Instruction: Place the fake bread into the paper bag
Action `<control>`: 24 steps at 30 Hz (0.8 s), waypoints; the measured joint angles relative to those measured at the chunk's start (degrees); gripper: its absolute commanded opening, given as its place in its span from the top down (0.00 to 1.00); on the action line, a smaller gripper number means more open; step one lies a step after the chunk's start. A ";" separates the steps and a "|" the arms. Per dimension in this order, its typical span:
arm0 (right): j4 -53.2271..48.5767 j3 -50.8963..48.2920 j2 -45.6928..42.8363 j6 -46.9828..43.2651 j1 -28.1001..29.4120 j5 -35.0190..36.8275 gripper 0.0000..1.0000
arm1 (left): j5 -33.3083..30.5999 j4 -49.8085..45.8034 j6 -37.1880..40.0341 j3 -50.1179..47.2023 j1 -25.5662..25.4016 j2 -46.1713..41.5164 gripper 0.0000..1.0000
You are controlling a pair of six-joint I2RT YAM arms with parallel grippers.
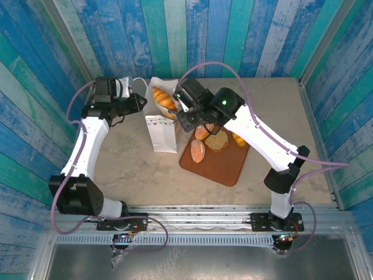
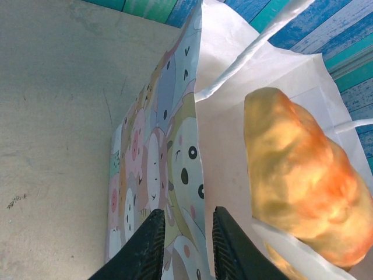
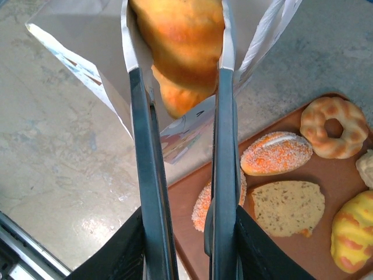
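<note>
Gripping a croissant (image 3: pixel 178 41) between the two long fingers of the right pincer (image 3: pixel 175 35), jaws closed against its sides, and holding it at the open mouth of the paper bag (image 3: pixel 93 58), with the pointed end hanging lowest.

Looking from above: reaching left over the top of the bag with the right pincer (image 1: pixel 175 106), the croissant (image 1: pixel 165 98) showing golden inside the white opening.

Finding the paper bag (image 1: pixel 162 133) upright on the worktop (image 1: pixel 128 169), toward the far middle, just left of the brown tray (image 1: pixel 218 166), with a row of small triangles facing the near side.

Coming in from the left with the left pincer (image 1: pixel 141 102), meeting the bag at its left rim. Straddling the bag's printed side wall (image 2: pixel 157 157) with the two dark fingers (image 2: pixel 152 245) of the left pincer (image 2: pixel 189 233), a narrow gap between them. Not being able to tell whether it is pinching the paper or only bracketing it. Catching, past that wall, a golden pastry (image 2: pixel 297 186) inside the bag's mouth.

Counting the remaining pastries on the tray (image 3: pixel 274 256), right of the bag:
- a ring pastry (image 3: pixel 333 127) at the far side
- a speckled oval roll (image 3: pixel 277 153) just left of it
- a toast slice (image 3: pixel 288 207) nearer
- a yellow striped pastry (image 3: pixel 352 233) at the right edge
- a second oval roll (image 3: pixel 201 210) partly hidden behind the pincer's fingers
</note>
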 measured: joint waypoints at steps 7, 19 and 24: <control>-1.51 0.85 1.07 -1.05 -0.04 -0.85 0.58 | 0.00 0.02 -0.04 0.00 0.00 0.07 0.77; -2.58 1.55 2.16 -1.53 -0.20 -1.77 0.48 | 0.04 0.07 -0.07 0.00 0.00 0.07 0.78; -2.56 2.19 2.19 -1.53 -0.31 -1.51 0.49 | 0.07 0.09 -0.07 0.00 0.00 0.07 0.76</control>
